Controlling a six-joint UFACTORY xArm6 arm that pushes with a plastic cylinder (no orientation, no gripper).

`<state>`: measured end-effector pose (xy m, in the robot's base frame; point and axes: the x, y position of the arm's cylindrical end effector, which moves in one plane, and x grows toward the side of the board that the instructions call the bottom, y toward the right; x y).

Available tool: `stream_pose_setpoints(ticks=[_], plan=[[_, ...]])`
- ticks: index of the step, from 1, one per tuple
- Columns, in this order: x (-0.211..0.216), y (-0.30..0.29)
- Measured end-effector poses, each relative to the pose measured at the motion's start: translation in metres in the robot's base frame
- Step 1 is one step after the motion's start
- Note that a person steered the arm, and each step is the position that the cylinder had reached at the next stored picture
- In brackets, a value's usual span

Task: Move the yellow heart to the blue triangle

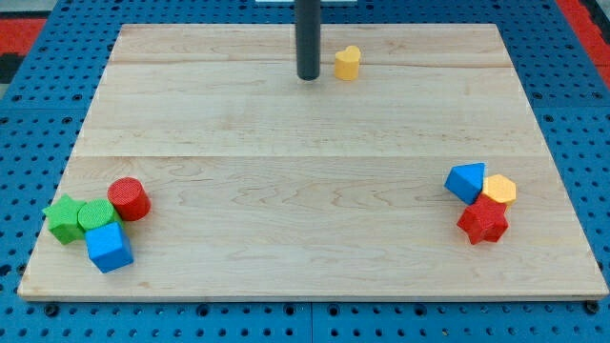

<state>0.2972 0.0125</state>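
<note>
The yellow heart (347, 63) lies near the view's top, just right of centre. My tip (308, 76) stands on the board just to the left of the heart, a small gap between them. The blue triangle (465, 181) lies at the view's right, lower down, far from the heart. It touches a yellow hexagon (499, 190) on its right and a red star (483, 221) below it.
At the view's lower left sits a cluster: a red cylinder (128, 198), a green cylinder (95, 215), a green star (65, 218) and a blue cube (109, 247). The wooden board (305, 171) lies on a blue pegboard.
</note>
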Motion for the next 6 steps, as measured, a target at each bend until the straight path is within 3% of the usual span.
stream_pose_setpoints(ticks=[2,3,4,6], plan=[[-0.041,-0.015],[-0.035,0.04],[-0.003,0.096],[0.087,0.111]])
